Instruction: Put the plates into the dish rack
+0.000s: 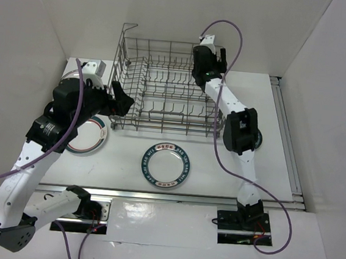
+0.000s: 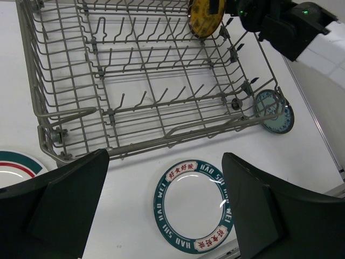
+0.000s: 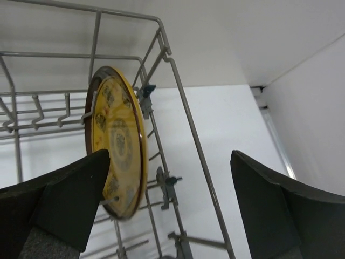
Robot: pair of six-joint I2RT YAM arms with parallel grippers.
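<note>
left fingers [image 2: 59, 205] open wide over rack's left side, lettered plate [image 2: 196, 205] on desk [image 2: 135, 178], rim reads "HAO … WEI"; right fingers [image 3: 272, 210] likewise open beside yellow plate [image 3: 118, 143] upright in rack [image 2: 151, 81].

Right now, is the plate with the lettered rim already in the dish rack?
No, the lettered-rim plate lies flat on the table, just outside the dish rack.

left end effector [image 2: 164, 156]: jaws wide apart | right end effector [image 3: 170, 154]: jaws wide apart (arm stretched far forward)
</note>
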